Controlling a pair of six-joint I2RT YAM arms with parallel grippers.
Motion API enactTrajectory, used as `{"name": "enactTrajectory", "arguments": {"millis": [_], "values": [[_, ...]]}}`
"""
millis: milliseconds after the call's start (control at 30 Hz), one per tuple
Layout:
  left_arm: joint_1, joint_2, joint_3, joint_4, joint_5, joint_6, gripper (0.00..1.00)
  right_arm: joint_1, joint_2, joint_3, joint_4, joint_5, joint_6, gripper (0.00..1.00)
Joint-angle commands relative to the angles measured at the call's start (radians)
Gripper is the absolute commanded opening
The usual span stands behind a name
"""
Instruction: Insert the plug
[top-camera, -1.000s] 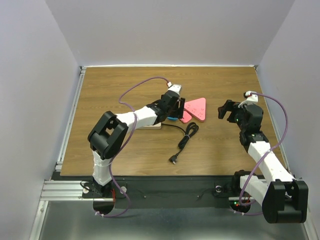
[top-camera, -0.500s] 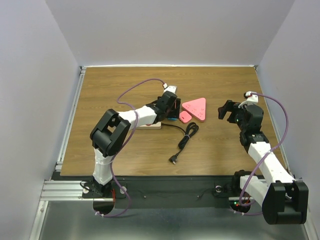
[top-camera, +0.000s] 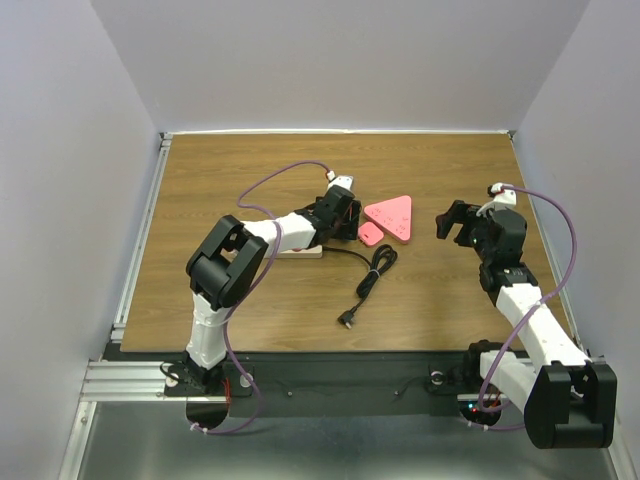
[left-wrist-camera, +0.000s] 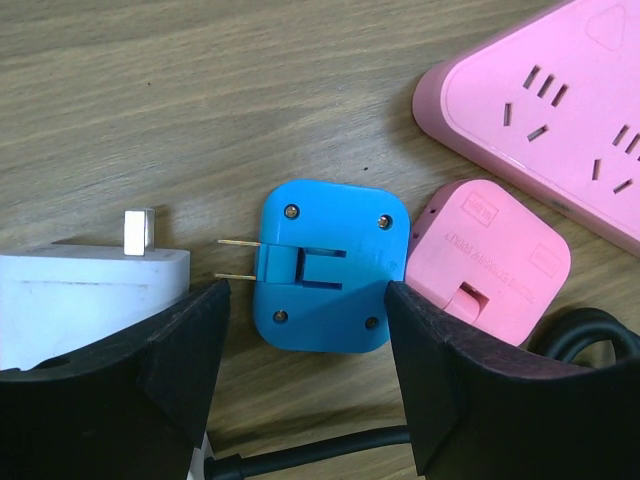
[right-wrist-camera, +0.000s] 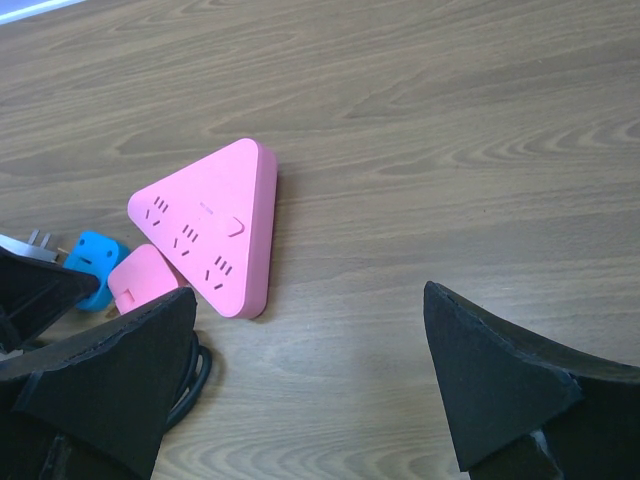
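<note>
A blue plug (left-wrist-camera: 330, 265) lies flat on the wooden table, its two brass prongs pointing left in the left wrist view. My left gripper (left-wrist-camera: 305, 320) is open just over it, one black finger on each side. The right finger sits close to the plug's edge and the left finger is a little apart from it. A small pink plug (left-wrist-camera: 487, 258) touches the blue one's right side. The pink triangular power strip (top-camera: 392, 216) lies just beyond, sockets up. My right gripper (top-camera: 450, 222) hangs wide open to the right of the strip, holding nothing.
A white adapter (left-wrist-camera: 90, 290) with a metal prong lies left of the blue plug, by my left finger. A coiled black cable (top-camera: 375, 272) runs toward the near edge and ends in a small plug (top-camera: 347, 320). The table's far edge holds nothing.
My left arm has shifted, bringing its gripper down over the blue plug, which it now hides in the top view. Its jaws have narrowed slightly. The right arm has not moved.
</note>
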Motion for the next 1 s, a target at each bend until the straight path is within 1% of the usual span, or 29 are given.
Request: {"name": "enactTrajectory", "arguments": {"millis": [0,300,433,567,700,967], "values": [[0.000,0.007,0.003,0.014,0.000,0.008,0.74,0.004,-0.002,0.049,0.012,0.013,0.005,1.00],[-0.003,-0.003,-0.009,0.014,0.000,0.023,0.74,0.004,0.001,0.054,0.009,0.019,0.005,1.00],[-0.011,-0.016,-0.034,0.044,0.025,0.043,0.82,0.004,0.015,0.056,0.008,0.013,0.006,1.00],[-0.018,-0.036,-0.058,0.072,0.028,0.042,0.85,0.004,0.018,0.057,0.006,0.011,0.006,1.00],[-0.023,-0.026,-0.057,0.081,0.045,0.052,0.85,0.004,0.018,0.057,0.005,0.013,0.006,1.00],[-0.032,-0.023,-0.052,0.064,0.032,0.074,0.85,0.004,0.015,0.059,-0.001,0.018,0.005,1.00]]}}
